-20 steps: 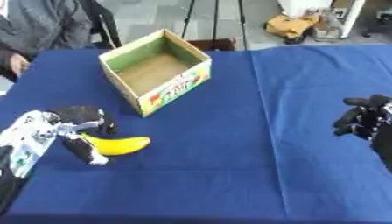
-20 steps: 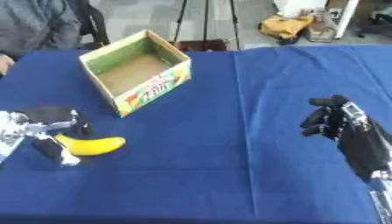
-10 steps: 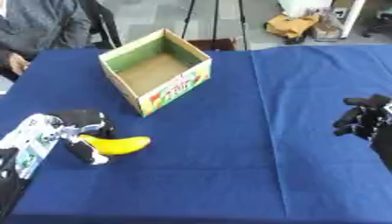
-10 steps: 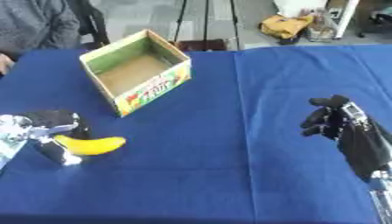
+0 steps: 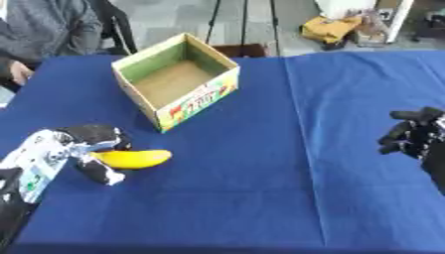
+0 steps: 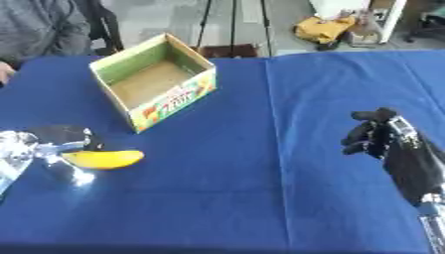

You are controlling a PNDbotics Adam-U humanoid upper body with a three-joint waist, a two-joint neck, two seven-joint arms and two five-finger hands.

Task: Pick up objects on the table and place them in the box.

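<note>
Left hand (image 5: pixel 83 149) is on the banana (image 5: pixel 130 158) at the near-left of the counter (image 5: pixel 260 173). My fingers (image 5: pixel 100 171) are curled around the banana's left end, fingers above it, thumb below. The banana looks to be lying flat on the blue cloth, long axis roughly left-right, right end poking free of the hand; I can't tell if it's lifted off the surface.

The box (image 5: pixel 178 79) sits up-left of centre, open top, turned at an angle, nothing visible inside. It's well apart from the banana, further back and a bit to the right.

Right hand (image 6: pixel 378 136) hovers over the right side of the counter, fingers curled in, holding nothing, well away from both banana and box.

A person in a grey top (image 5: pixel 48 27) is seated at the far-left edge, not touching anything of mine.
</note>
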